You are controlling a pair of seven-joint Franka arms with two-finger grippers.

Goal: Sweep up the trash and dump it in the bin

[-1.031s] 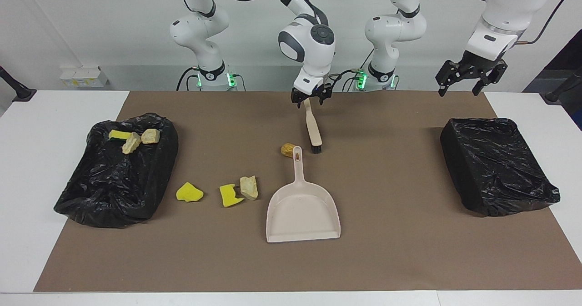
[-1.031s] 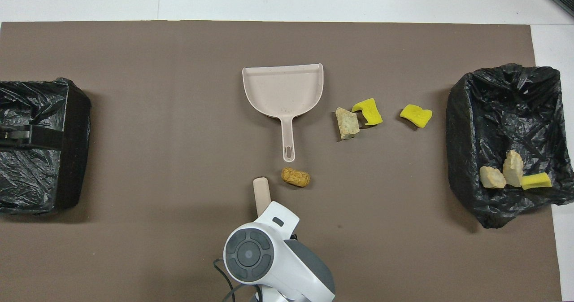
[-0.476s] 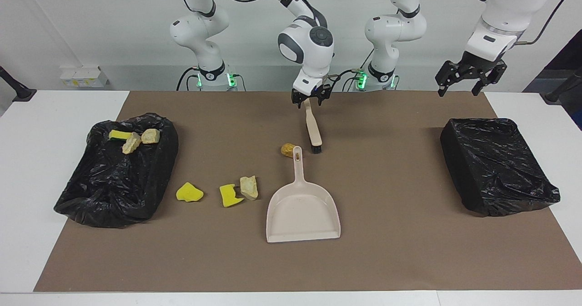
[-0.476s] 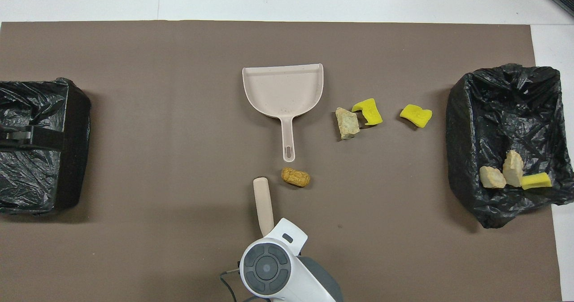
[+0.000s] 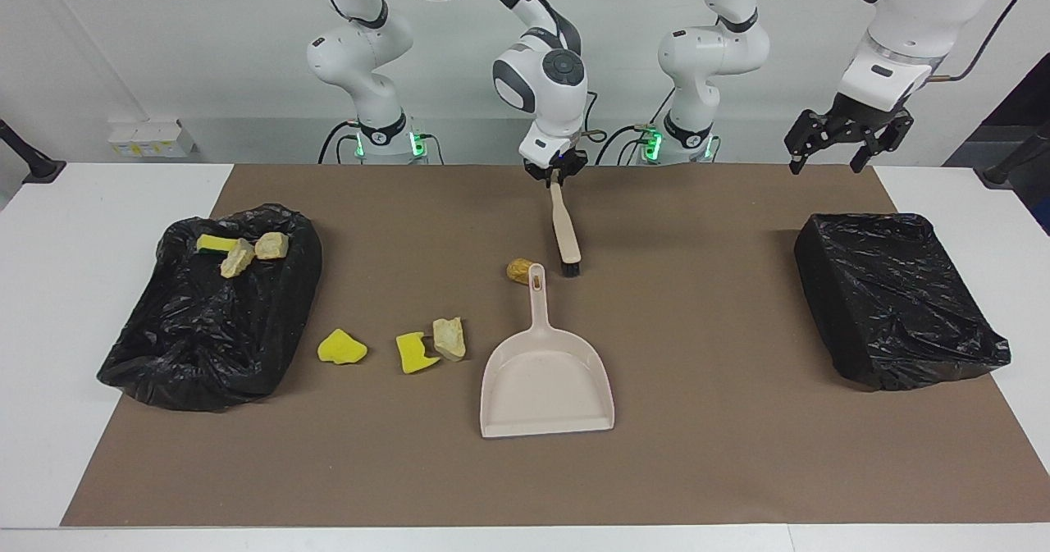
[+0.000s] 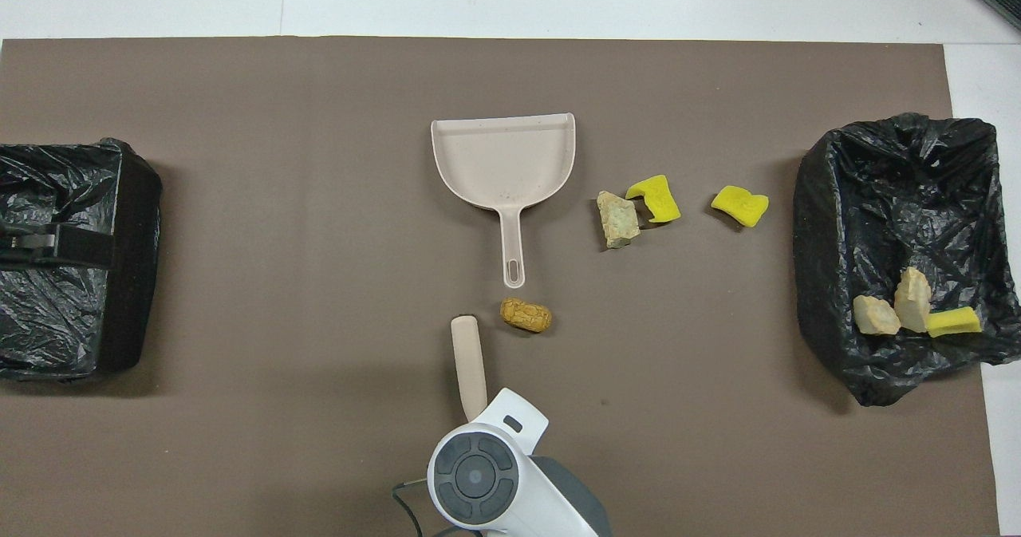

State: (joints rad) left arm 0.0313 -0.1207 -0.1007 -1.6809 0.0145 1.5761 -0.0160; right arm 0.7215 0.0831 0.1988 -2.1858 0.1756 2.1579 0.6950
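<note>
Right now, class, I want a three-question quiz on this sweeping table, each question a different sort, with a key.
1. True or false: the dustpan holds trash.
2. How many trash pieces lie loose on the brown mat?
3. The right tool is shut on: A) brush handle B) dustpan handle C) the yellow sponge scrap.

Key: 1 false; 2 four; 3 A.
</note>
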